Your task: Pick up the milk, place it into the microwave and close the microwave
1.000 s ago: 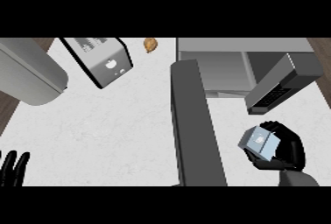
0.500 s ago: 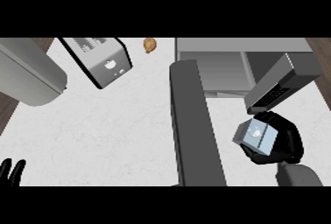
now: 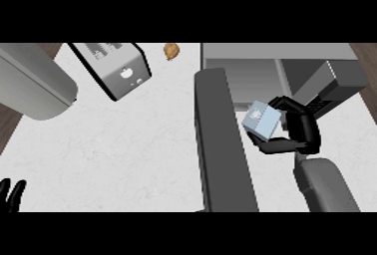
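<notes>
The milk (image 3: 262, 119) is a small pale blue and white carton, tilted, held in my right hand (image 3: 298, 130) with fingers and thumb curled round it. It hangs just in front of the microwave's open cavity (image 3: 254, 82), right of the open door (image 3: 221, 144), which stands edge-on as a long dark grey slab. My left hand (image 3: 10, 194) shows only as fingertips at the lower left edge, resting with fingers up.
A toaster-like silver and black appliance (image 3: 114, 67) stands at the back left. A grey rounded object (image 3: 33, 82) fills the far left. A small brown item (image 3: 171, 50) lies at the back. The microwave's control panel (image 3: 331, 87) is at right.
My right hand has carried the milk up and away from me, toward the microwave's opening. The left hand has sunk lower at the edge.
</notes>
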